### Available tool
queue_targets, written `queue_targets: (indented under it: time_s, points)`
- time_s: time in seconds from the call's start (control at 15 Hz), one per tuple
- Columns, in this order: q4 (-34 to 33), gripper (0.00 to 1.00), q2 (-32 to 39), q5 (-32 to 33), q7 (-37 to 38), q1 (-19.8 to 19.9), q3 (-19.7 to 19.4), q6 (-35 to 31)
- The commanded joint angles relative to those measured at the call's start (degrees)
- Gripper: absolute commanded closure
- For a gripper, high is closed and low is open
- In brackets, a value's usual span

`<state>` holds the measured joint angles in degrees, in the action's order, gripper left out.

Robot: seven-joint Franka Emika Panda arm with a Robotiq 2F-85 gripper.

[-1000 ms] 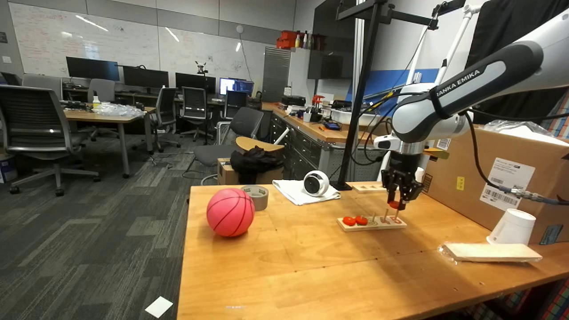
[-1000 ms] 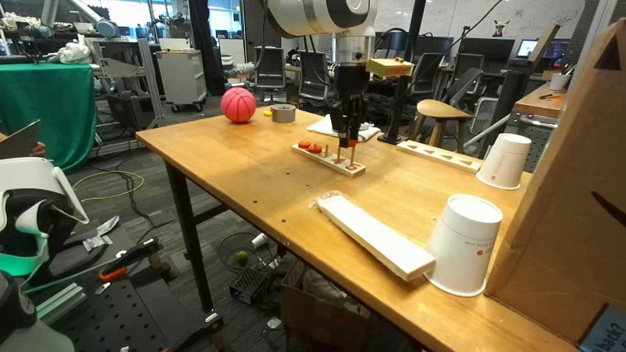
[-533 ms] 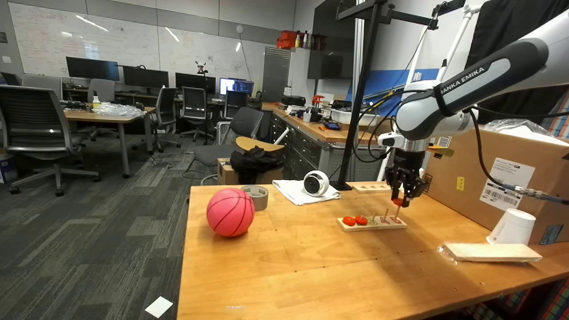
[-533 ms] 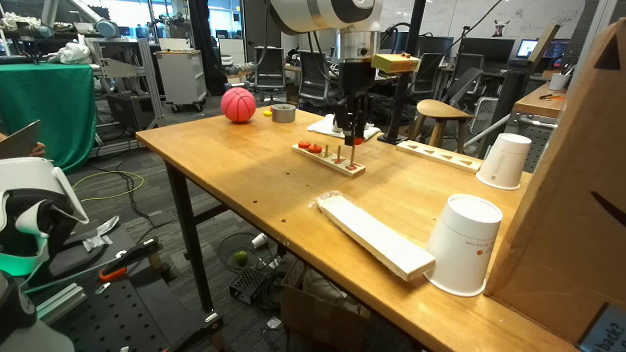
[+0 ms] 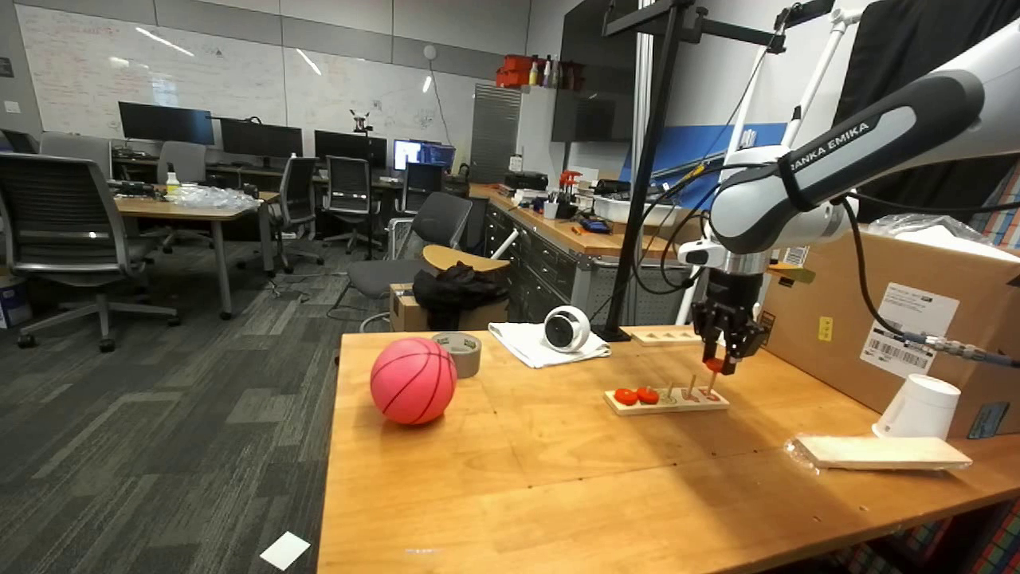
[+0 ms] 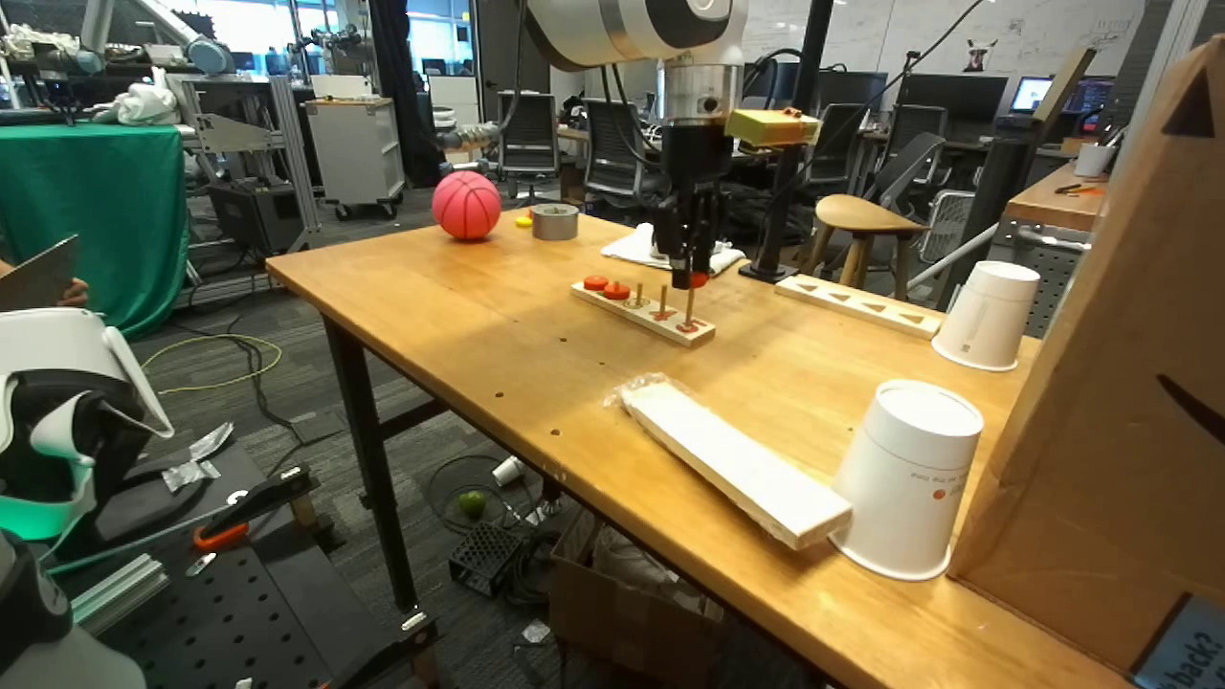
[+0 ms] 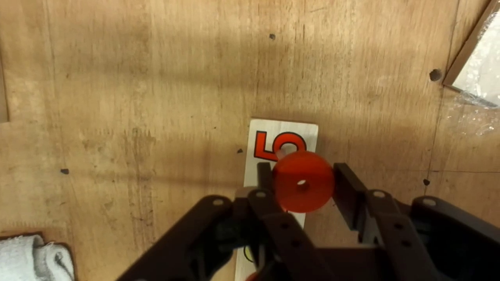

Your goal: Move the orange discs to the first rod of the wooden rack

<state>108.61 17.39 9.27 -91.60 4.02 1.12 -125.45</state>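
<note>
1 orange disc (image 7: pixel 304 171) hangs clamped in the tool (image 7: pixel 302 180), jaws the disc's width apart, near the top of the end peg (image 6: pixel 690 306) of the wooden rack (image 6: pixel 705 333). 2 more orange discs (image 6: pixel 595 283) sit at the opposite end, 2 bare pegs (image 6: pixel 663 301) between. The counter (image 5: pixel 478 494) carries 1 pink ball (image 5: pixel 413 381), 1 tape roll (image 5: pixel 470 363) and 2 white cups (image 6: pixel 909 488).

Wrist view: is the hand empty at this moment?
No, the hand has an orange disc pinched between its fingers.

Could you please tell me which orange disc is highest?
The orange disc held in the claw, above the 5 end of the wooden rack; the others rest on its opposite end.
</note>
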Motion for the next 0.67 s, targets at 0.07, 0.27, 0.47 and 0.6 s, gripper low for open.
queue_targets:
  time_s: [0.07, 0.27, 0.47, 0.6]
  points:
    - [1.3, 0.83, -1.1, -0.3, 0.3, 0.4, -0.1, -1.1]
    - [1.3, 0.83, -0.8, -0.3, 0.1, 0.2, 0.1, -1.7]
    - [1.4, 0.83, -0.6, -0.4, 0.0, 0.2, 0.2, -2.0]
    - [1.4, 0.83, -0.5, -0.4, -0.1, 0.2, 0.3, -2.2]
